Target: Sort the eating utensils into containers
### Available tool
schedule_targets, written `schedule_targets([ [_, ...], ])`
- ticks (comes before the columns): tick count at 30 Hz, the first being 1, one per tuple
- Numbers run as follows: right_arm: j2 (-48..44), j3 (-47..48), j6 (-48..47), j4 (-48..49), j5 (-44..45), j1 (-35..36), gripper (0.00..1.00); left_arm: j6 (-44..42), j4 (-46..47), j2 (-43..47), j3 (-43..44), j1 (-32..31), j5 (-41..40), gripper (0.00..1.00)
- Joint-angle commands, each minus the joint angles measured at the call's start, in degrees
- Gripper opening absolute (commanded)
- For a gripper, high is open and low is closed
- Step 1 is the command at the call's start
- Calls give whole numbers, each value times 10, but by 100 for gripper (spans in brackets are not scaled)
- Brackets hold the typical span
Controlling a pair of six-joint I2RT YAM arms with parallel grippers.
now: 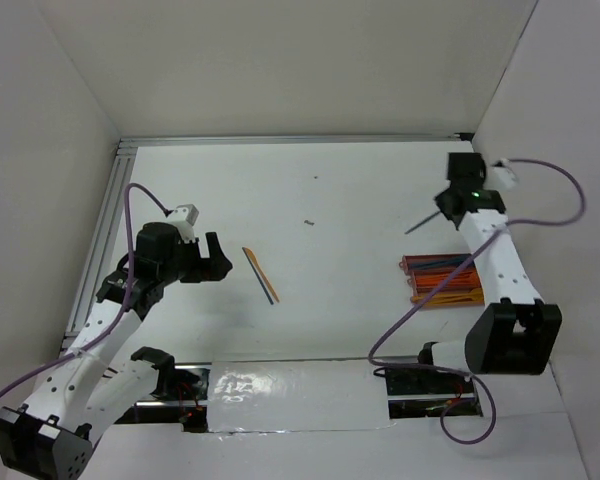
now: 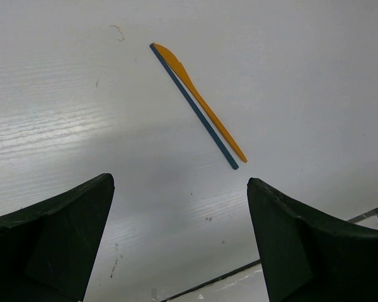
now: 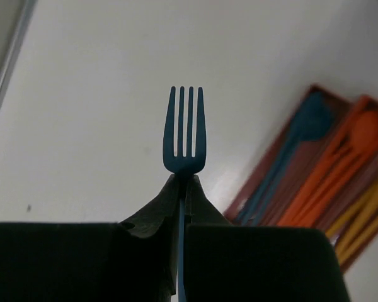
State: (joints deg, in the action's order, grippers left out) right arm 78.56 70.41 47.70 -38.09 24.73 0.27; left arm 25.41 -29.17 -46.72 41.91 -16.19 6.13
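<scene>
An orange knife [image 1: 254, 264] and a blue stick [image 1: 266, 284] lie side by side on the table; both also show in the left wrist view, the orange knife [image 2: 201, 100] and the blue stick [image 2: 195, 110]. My left gripper [image 1: 218, 258] is open and empty, just left of them. My right gripper [image 1: 442, 205] is shut on a blue fork [image 3: 184, 135], held above the table beyond the reddish-brown tray [image 1: 408, 264]. The tray [image 3: 268, 170] holds blue and orange utensils in its troughs.
A metal rail [image 1: 105, 220] runs along the table's left edge and another along the back. White walls close in the sides. A shiny taped strip [image 1: 280, 385] lies between the arm bases. A small dark speck [image 1: 308, 222] is on the table.
</scene>
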Motion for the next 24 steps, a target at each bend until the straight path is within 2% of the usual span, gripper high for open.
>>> schedule_targets([
  [1,-45,-79,49,-38,-7,-96,0,-14,21,4,12,0,-3,100],
  [2,-54,-91,53,-38,-7,-132,0,-14,24,7,12,0,-4,100],
  [6,-74,-154,77,-10,-29,-199,0,-18,30,9,7,0,-11,100],
  [10,-49,-179,85,20,-82,-239,0,-17,28,3,9,1,-9,100],
  [17,-1,-191,111,88,-88,-237,0,-16,27,7,7,0,-15,100],
  [21,21,-191,117,93,-88,-219,0,-16,29,8,5,0,-17,100],
  [24,41,-185,131,93,-57,-194,0,-16,29,7,6,0,-17,100],
])
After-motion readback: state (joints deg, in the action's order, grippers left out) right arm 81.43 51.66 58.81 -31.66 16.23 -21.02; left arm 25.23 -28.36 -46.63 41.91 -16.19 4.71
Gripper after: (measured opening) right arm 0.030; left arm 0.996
